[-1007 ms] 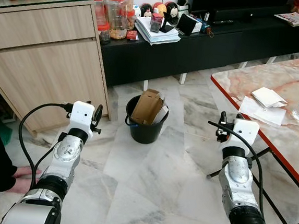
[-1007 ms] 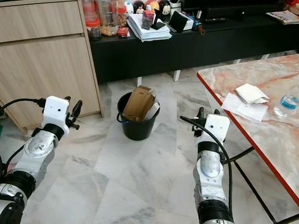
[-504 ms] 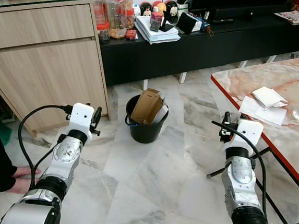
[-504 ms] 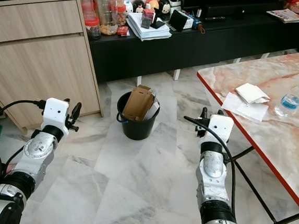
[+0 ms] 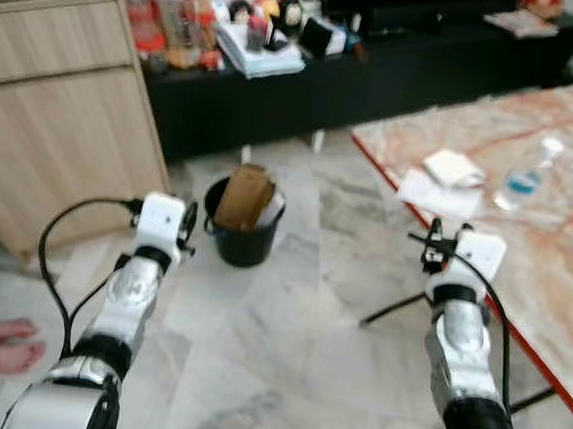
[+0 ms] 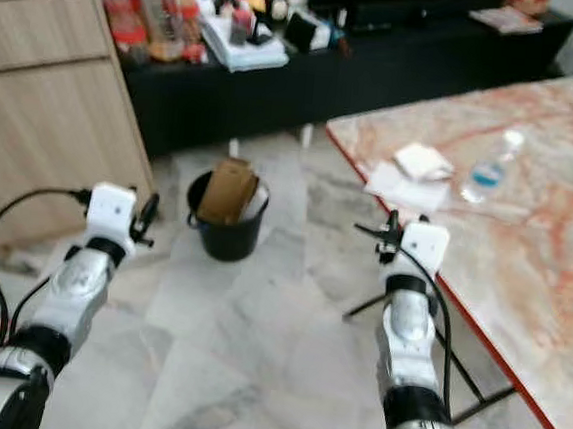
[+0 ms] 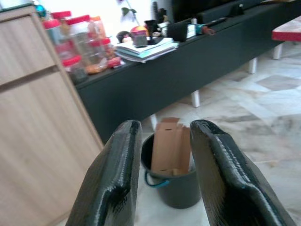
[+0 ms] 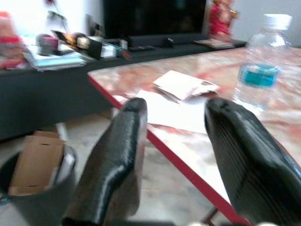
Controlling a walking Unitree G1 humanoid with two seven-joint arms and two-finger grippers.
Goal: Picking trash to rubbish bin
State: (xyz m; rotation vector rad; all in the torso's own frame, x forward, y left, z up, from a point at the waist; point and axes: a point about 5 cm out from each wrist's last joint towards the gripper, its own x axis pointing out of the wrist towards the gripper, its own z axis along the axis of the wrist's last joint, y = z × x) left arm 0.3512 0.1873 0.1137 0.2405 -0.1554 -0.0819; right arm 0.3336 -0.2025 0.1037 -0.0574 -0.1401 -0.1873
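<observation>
View has swung right and blurred since a second ago: robot is turning toward the marble table (image 5: 560, 188). Crumpled paper (image 5: 452, 169) and plastic bottle (image 5: 523, 179) lie there, unpicked. Right gripper (image 8: 176, 141) and left gripper (image 7: 162, 155) both empty, fingers apart. Black bin (image 5: 238, 232) holds cardboard (image 5: 244, 197).

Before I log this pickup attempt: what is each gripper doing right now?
Left gripper: open, holding nothing.
Right gripper: open, holding nothing.
</observation>
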